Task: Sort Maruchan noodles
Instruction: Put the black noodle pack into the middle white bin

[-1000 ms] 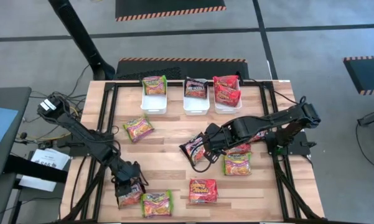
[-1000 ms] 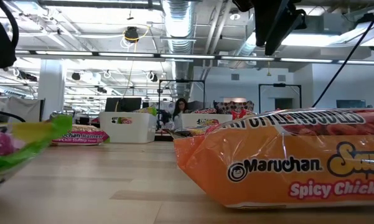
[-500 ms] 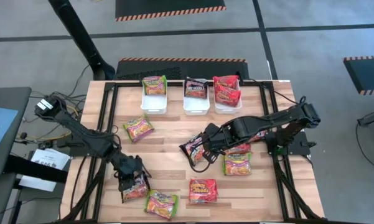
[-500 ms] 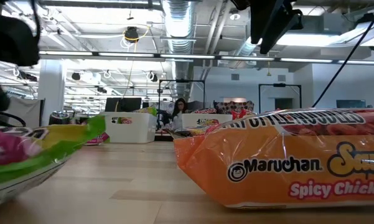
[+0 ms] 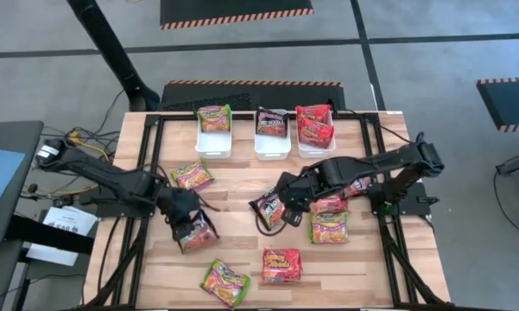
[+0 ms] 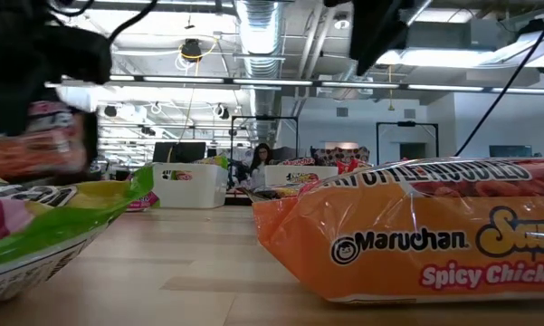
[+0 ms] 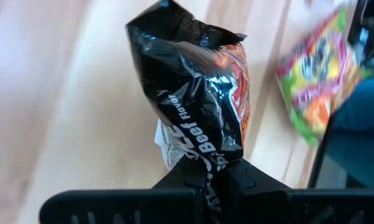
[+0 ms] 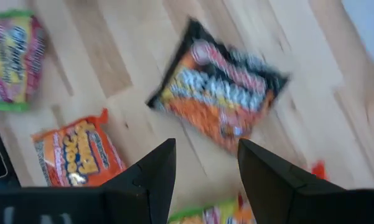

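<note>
Left gripper point(image 7: 215, 177) is clamped on a black packet point(image 7: 193, 93) by its short end, long axis pointing away toward the tubs point(image 5: 271, 145).

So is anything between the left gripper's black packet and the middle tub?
Nothing visible. The left gripper is shut on the black packet; bare wood runs up to the middle tub. The green-edged packet lies left of that line.

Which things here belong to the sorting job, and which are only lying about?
Belonging to the job:
- noodle packets loose on the table, e.g. green-edged packet, orange packet
- black Beef packet held by the left gripper
- black packet below the open right gripper
- three white tubs with sorted packets

Just lying about:
- papers beside the table
- cables
</note>
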Controlling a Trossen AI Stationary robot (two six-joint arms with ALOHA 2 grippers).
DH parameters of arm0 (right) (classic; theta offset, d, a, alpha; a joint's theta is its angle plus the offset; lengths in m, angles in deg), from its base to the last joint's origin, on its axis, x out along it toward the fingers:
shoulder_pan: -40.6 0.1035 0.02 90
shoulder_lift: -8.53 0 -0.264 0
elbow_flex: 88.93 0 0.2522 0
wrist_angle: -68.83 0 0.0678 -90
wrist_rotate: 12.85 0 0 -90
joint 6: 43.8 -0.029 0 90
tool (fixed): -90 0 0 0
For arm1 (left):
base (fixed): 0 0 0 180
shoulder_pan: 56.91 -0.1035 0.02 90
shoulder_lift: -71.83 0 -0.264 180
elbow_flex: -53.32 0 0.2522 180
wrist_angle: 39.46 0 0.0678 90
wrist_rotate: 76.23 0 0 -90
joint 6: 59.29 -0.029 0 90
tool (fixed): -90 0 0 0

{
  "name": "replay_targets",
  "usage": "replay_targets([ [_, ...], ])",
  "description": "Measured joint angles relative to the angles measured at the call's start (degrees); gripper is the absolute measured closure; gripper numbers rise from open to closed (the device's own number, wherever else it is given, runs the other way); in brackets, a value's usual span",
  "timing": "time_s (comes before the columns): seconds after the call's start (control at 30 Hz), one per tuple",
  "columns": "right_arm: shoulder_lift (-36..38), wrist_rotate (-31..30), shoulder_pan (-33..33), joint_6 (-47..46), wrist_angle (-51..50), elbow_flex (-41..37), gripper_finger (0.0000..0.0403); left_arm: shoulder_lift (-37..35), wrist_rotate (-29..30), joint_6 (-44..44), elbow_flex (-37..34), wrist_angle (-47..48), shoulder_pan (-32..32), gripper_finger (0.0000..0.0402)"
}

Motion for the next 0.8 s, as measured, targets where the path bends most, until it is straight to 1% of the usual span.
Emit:
replay_targets([
  [0.1,0.0,2.3,-1.6,7.2,5.2,0.0,0.0207,-0.1,2.7,-1.9,1.7,0.1,-2.9,0.0401],
  [0.27,0.0,9.9,-5.1,19.0,13.6,0.0,0.0207,-0.1,8.3,-6.6,5.2,0.5,-6.9,0.0401],
  [0.37,0.0,14.3,-7.6,25.1,16.2,0.0,0.0207,-0.1,11.4,-8.8,7.3,0.6,-9.0,0.0401],
  [0.47,0.0,17.6,-10.1,30.4,16.8,0.0,0.0207,-0.1,14.6,-10.9,9.6,0.5,-10.4,0.0401],
  [0.63,0.0,20.5,-14.3,38.3,17.7,0.0,0.0207,-0.1,19.4,-16.3,13.7,0.3,-12.0,0.0401],
  [0.73,0.0,21.1,-16.8,42.1,20.2,0.0,0.0207,0.6,21.8,-20.6,15.8,-0.9,-13.1,0.0402],
  [0.8,0.0,21.2,-18.4,43.2,22.8,0.0,0.0207,0.8,23.1,-23.4,16.6,-2.8,-14.0,0.0401],
])
